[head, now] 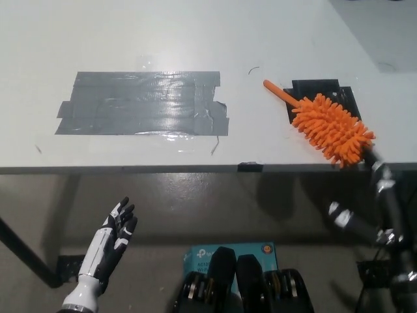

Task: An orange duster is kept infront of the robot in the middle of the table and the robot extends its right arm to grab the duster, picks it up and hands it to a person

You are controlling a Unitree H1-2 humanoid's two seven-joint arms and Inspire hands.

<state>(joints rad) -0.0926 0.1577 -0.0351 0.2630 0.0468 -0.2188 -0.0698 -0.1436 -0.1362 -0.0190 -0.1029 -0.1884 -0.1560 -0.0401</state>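
White left hand [116, 229] open, empty; orange duster [329, 126] untouched on table [195, 39].

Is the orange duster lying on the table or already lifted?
Lying flat. The orange duster rests on the table over black tape; the right hand is above the table by its head, not holding it.

The white table [78, 39] carries a grey tape patch [140, 103] at nine o'clock and the orange duster [326, 125] at three o'clock (partly over black tape [319, 87]), well apart.

bare table [195, 39] around duster [331, 127] (unobstructed)
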